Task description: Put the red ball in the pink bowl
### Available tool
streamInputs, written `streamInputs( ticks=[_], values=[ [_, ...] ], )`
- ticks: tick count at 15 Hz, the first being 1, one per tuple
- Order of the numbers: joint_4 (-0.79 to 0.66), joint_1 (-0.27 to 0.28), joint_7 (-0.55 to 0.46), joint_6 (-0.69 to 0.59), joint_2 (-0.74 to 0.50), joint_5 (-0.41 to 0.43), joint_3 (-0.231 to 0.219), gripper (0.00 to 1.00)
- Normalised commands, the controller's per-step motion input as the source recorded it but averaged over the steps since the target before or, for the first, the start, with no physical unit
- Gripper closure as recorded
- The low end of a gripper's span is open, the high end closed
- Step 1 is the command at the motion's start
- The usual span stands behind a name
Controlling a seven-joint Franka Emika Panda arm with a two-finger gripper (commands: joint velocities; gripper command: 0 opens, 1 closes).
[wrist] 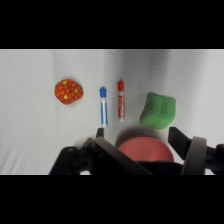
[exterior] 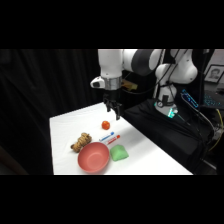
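From the side, the gripper [exterior: 114,111] hangs above the far part of the white table [exterior: 65,125], empty, with the red ball [exterior: 105,125] lying on the cloth just below and a little nearer the camera. The pink bowl [exterior: 93,156] sits well apart from the ball at the near edge, a brown stuffed toy [exterior: 81,142] at its left, a green block [exterior: 118,153] at its right, and 2 marker pens [exterior: 109,137] between ball and bowl. I would judge the step in hand to be the approach: the arm should shift over the ball's centre before descending, since a round ball will roll off if 1 finger touches first. In this view the fingers show spread open. From the wrist, the ball [wrist: 68,91] lies left of the blue marker [wrist: 103,106] and red marker [wrist: 120,99], the block [wrist: 158,110] at right. The 2 fingers [wrist: 180,141] stand spread wide with nothing between them. The bowl [wrist: 145,150] is half hidden behind the black linkage, and the toy does not show here.
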Motion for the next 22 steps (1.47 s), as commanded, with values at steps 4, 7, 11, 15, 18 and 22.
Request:
streamInputs(
  ticks=[4, 7, 11, 15, 18, 22],
  values=[
    [-0.02, -0.047, -0.02, 0.02, -0.06, 0.002, -0.023, 0.00],
    [-0.09, -0.150, -0.15, 0.11, -0.17, 0.051, -0.126, 0.00],
    [-0.16, -0.164, -0.31, 0.21, -0.15, 0.117, -0.137, 0.00],
    [-0.20, -0.109, -0.29, 0.40, 0.00, 0.165, -0.083, 0.00],
    [-0.15, -0.085, -0.22, 0.45, 0.16, 0.216, -0.049, 0.00],
    [-0.08, -0.093, -0.15, 0.46, 0.23, 0.167, -0.036, 0.00]
  ],
)
